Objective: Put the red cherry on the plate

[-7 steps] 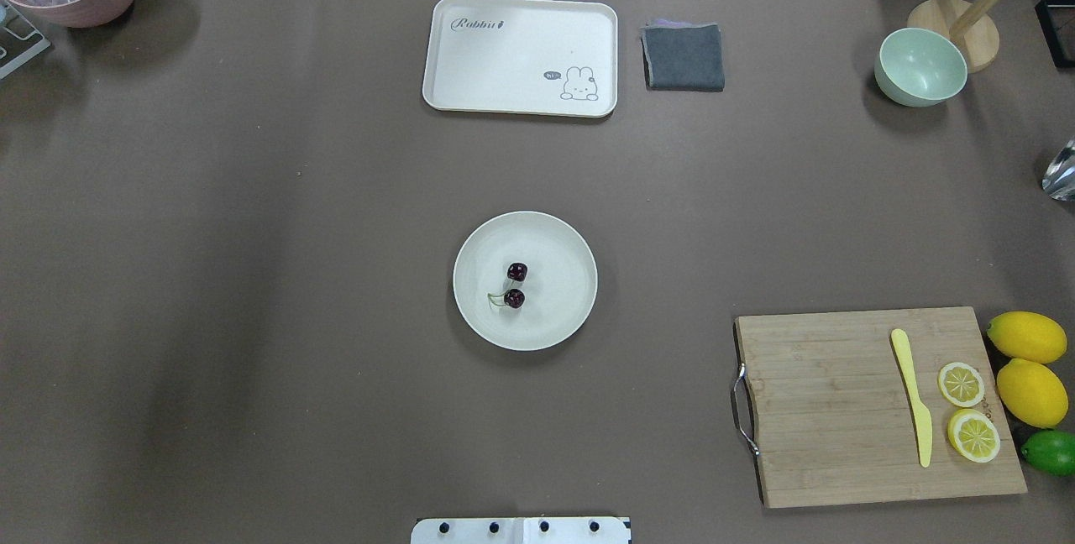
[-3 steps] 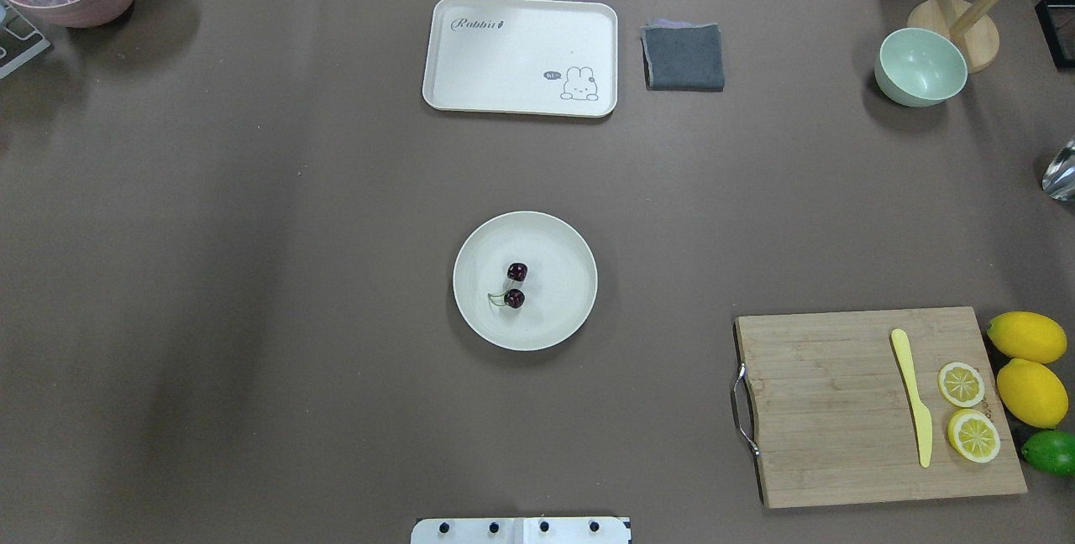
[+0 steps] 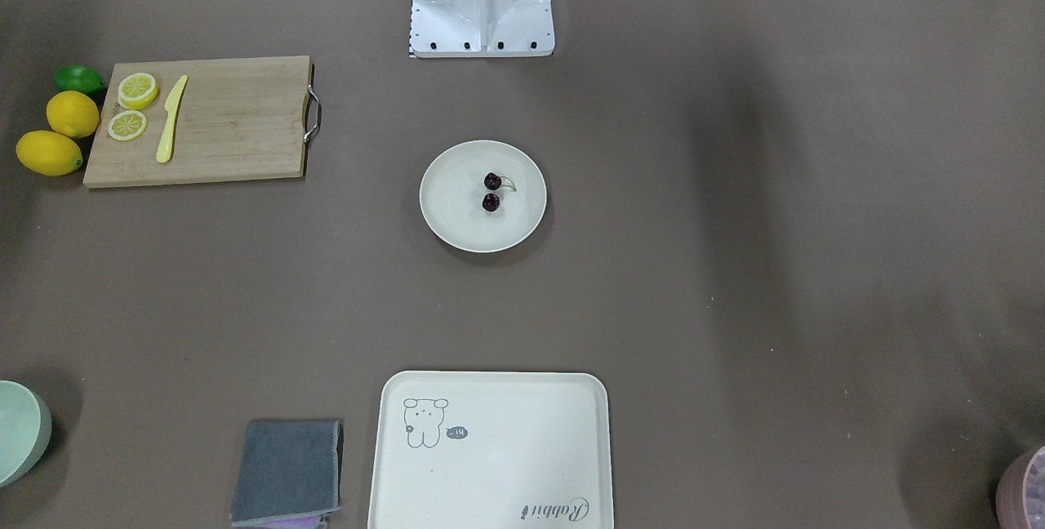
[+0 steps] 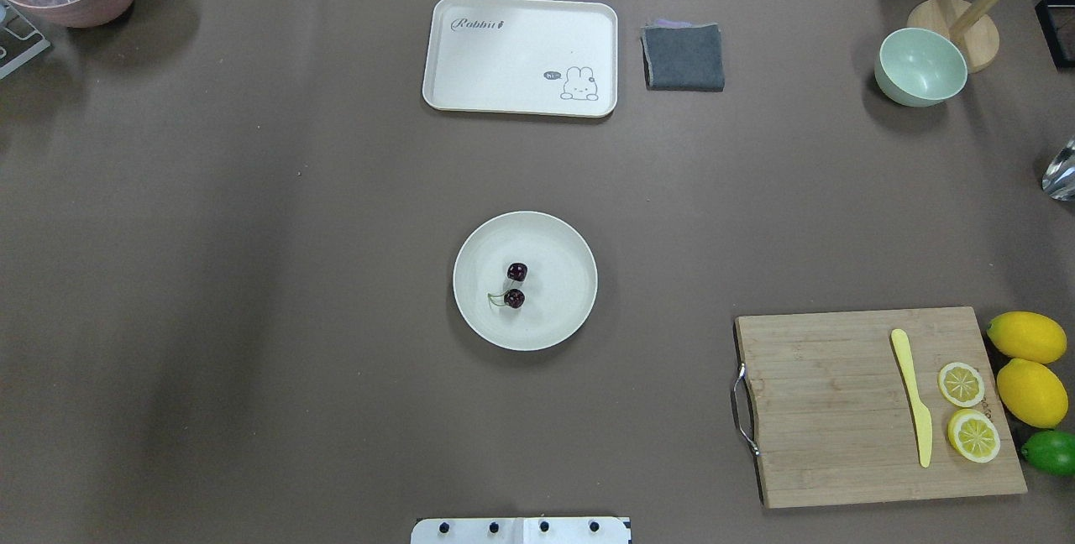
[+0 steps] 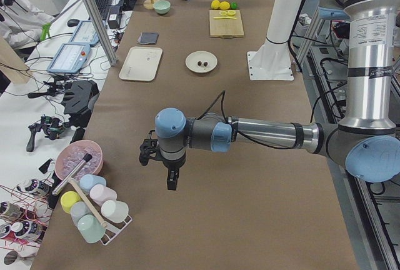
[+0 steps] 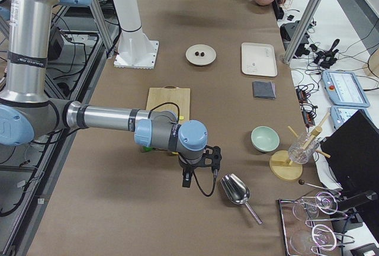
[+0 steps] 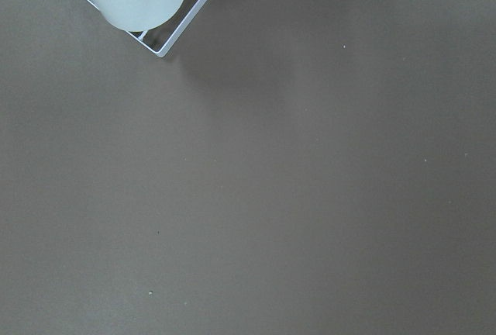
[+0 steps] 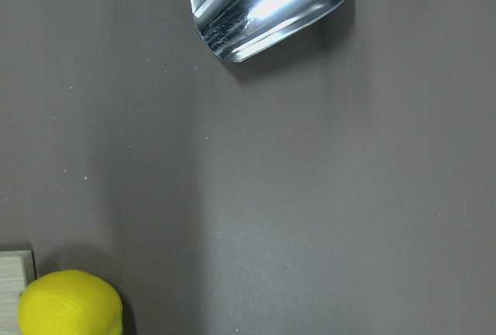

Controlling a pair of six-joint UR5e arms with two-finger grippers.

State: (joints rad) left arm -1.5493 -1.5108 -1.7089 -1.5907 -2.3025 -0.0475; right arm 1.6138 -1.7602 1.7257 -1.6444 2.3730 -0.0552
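Observation:
The red cherry (image 4: pixel 515 285), a dark glossy pair on a thin green stem, lies inside the round off-white plate (image 4: pixel 561 274) at the table's middle, also seen in the front view as the cherry (image 3: pixel 491 192) on the plate (image 3: pixel 451 204). Nothing touches it. My left gripper (image 5: pixel 170 182) hangs over the table's left end, far from the plate. My right gripper (image 6: pixel 186 179) hangs over the right end. Both show only in the side views, so I cannot tell whether they are open or shut.
A rabbit tray (image 4: pixel 520 55), grey cloth (image 4: pixel 684 57) and mint bowl (image 4: pixel 920 66) stand at the far side. A cutting board (image 4: pixel 840 410) with lemon slices, a yellow knife and whole lemons (image 4: pixel 1026 337) sits right. A metal scoop (image 6: pixel 235 189) lies beside the right gripper, and a cup rack (image 5: pixel 94 214) beside the left.

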